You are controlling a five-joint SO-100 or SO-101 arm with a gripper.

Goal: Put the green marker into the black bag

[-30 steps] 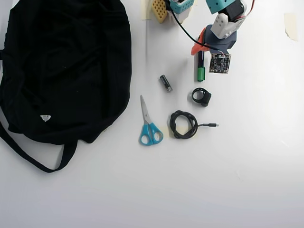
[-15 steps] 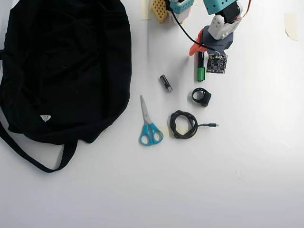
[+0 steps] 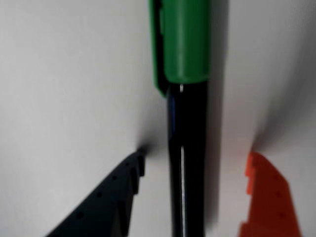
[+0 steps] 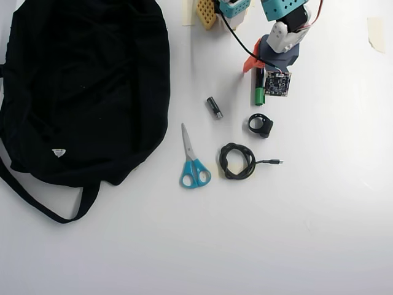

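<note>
The green marker (image 3: 187, 148) lies on the white table, green cap (image 4: 260, 96) pointing away from the arm in the overhead view. My gripper (image 3: 195, 160) is open and straddles its black barrel. The black finger (image 3: 113, 197) is left of the barrel and the orange finger (image 3: 266, 197) is right of it, with a gap on each side. From above, the gripper (image 4: 259, 69) sits over the barrel's rear end and hides that end. The black bag (image 4: 80, 86) fills the left of the overhead view, far from the gripper, with its strap (image 4: 37, 200) trailing below.
A short silver-black cylinder (image 4: 214, 107) and blue-handled scissors (image 4: 193, 165) lie between the marker and the bag; a small black ring-shaped part (image 4: 261, 125) and a coiled black cable (image 4: 237, 161) lie beyond the marker's green cap. The arm's base (image 4: 230, 9) stands at the top edge.
The wrist has shifted slightly left and settled over the marker's barrel. The marker and the other things have not moved.
</note>
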